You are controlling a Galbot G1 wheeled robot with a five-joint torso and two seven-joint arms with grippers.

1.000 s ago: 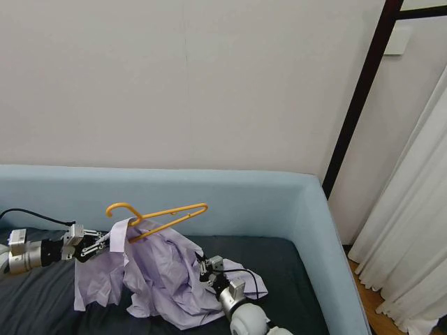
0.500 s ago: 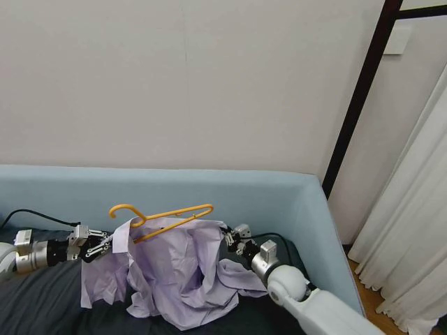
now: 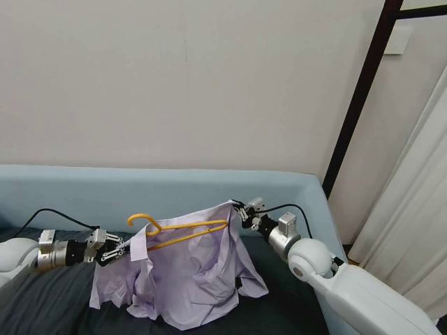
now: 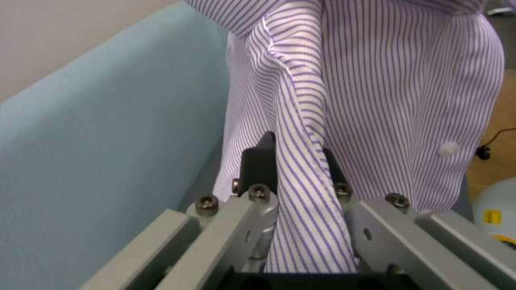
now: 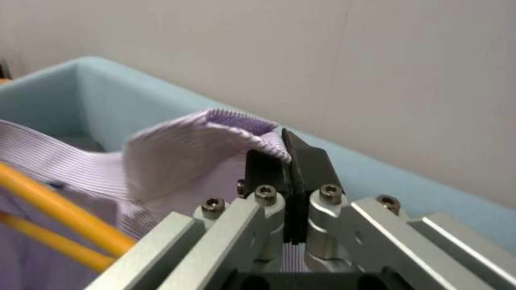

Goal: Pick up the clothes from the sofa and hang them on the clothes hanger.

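Status: the lilac striped shirt (image 3: 195,276) hangs spread between both arms above the sofa (image 3: 307,199), with the yellow hanger (image 3: 188,234) lying inside its upper edge and the hook poking out on my left side. The shirt's lower folds rest on the dark seat cushion (image 3: 42,300).

Left gripper (image 3: 115,246): low over the seat, fingers closed tight on a narrow fold of the shirt; the left wrist view confirms cloth pinched between the pads. Right gripper (image 3: 241,211): raised near the backrest, fingers clamped on the shirt's edge by the collar.

Judgement on the step in hand: I am seating the garment across the hanger. To do it well I should hold both grips level and the cloth taut, so the hanger bar does not slide out of the opening. Neither gripper holds the hanger itself, so it could tip or drop if the cloth slackens.

Surroundings: a black pole (image 3: 356,105) rises past the sofa's right end, with a white curtain (image 3: 412,237) beyond it. The backrest sits close behind the right gripper and limits its room.
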